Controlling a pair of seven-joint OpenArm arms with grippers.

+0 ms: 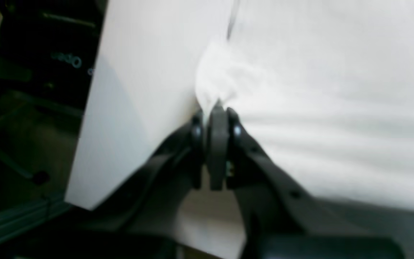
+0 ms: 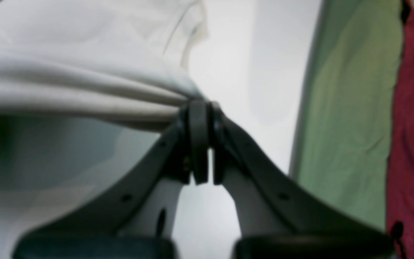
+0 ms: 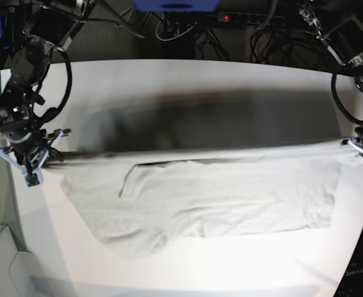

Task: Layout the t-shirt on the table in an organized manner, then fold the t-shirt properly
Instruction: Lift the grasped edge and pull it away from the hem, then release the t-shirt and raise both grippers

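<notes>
I have both the left end effector (image 1: 217, 108) and the right end effector (image 2: 199, 103) clenched on the shirt (image 3: 230, 198), stretched over the desk (image 3: 187, 77); folding is not begun.

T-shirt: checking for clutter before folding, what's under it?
The t-shirt hangs stretched between both grippers, its lower part lying on the white table. Whatever lies beneath the draped cloth is covered.

T-shirt (image 3: 230, 192) spread across table (image 3: 169, 80), stretched between right gripper (image 3: 42, 154) and left gripper (image 3: 354, 143).
</notes>
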